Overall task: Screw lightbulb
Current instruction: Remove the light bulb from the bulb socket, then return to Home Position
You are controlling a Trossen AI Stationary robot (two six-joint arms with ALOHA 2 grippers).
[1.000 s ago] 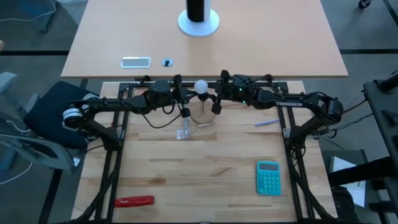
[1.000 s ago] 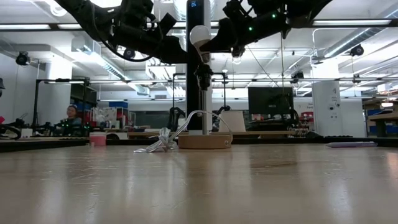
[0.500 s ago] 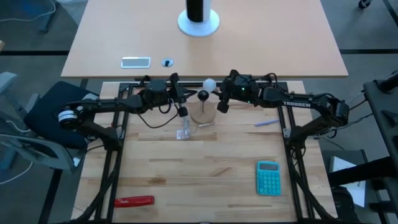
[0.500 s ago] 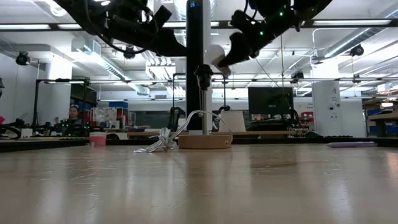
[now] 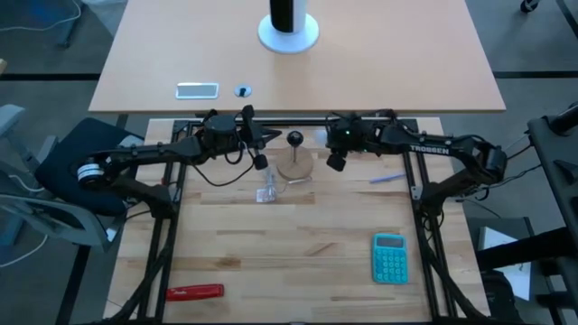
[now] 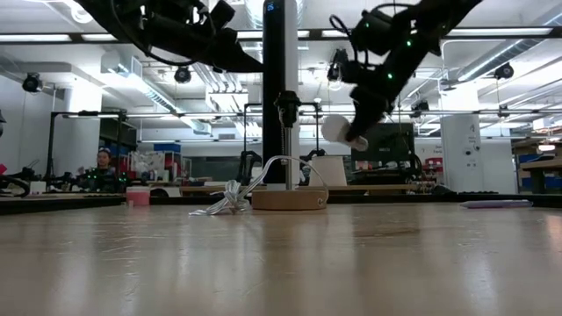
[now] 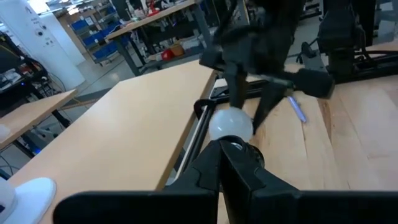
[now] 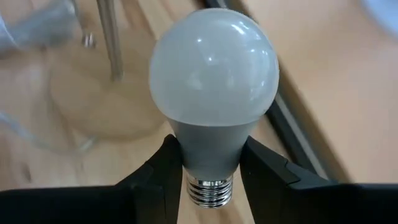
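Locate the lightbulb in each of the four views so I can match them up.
High view: lightbulb at the right gripper, right of the lamp stand.
Low view: lightbulb held in the air, right of the stand's post.
Left wrist view: lightbulb centre, beyond the left gripper.
Right wrist view: lightbulb fills centre.
Shared landmark: the lamp stand.

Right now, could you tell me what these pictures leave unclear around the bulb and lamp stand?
- High view: the small white rounded lightbulb is mostly covered by the right pincer.
- Low view: the round wooden stand's socket opening is too small.
- Left wrist view: the left pincer hides the stand.
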